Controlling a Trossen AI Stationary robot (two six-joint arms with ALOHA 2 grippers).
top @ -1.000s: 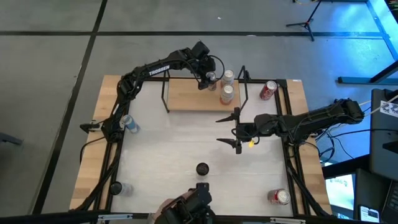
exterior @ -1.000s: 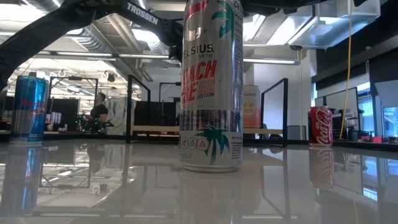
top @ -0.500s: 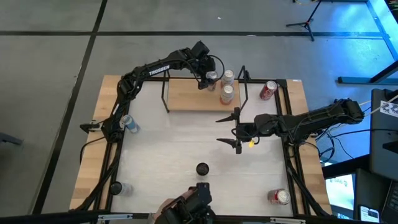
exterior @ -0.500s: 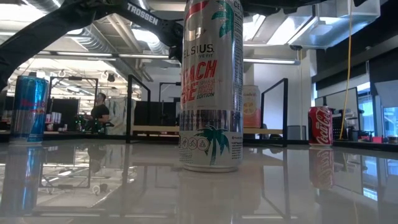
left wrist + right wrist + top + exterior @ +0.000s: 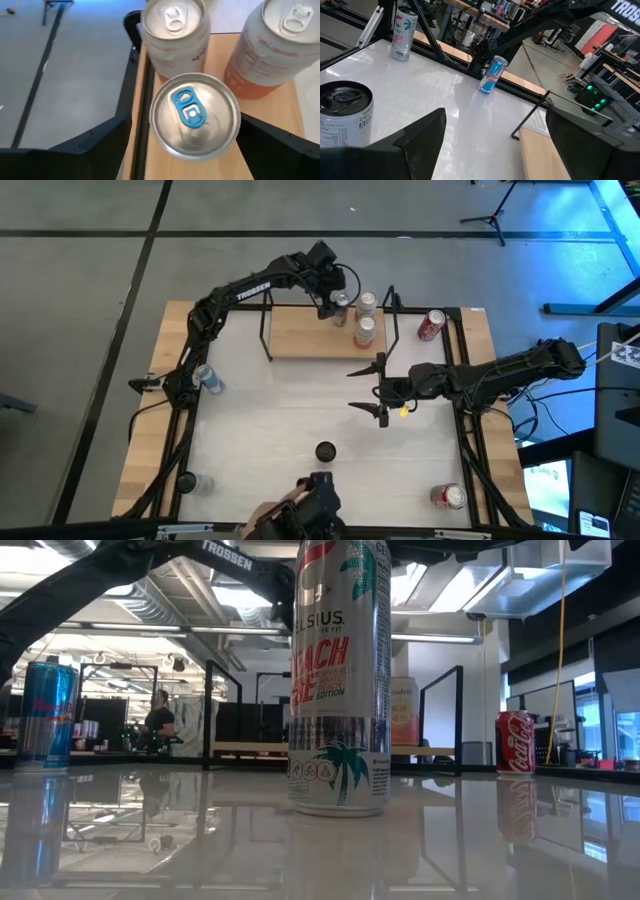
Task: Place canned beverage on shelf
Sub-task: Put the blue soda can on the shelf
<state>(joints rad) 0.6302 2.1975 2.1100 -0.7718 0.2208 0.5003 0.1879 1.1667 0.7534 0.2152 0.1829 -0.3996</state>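
The left end effector (image 5: 338,306) hovers over the shelf (image 5: 300,335), fingers spread clear of a blue-tabbed can (image 5: 195,116) standing on the board, so this placement looks done. Two orange cans (image 5: 365,330) crowd just beside it. Loose cans wait on the surface (image 5: 280,410): a red one (image 5: 431,326), a blue one (image 5: 207,378). The right end effector (image 5: 383,392) hangs open mid-surface.

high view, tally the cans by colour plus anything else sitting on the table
red cans: 2
blue can: 1
other cans: 5
shelf: 1
total: 9
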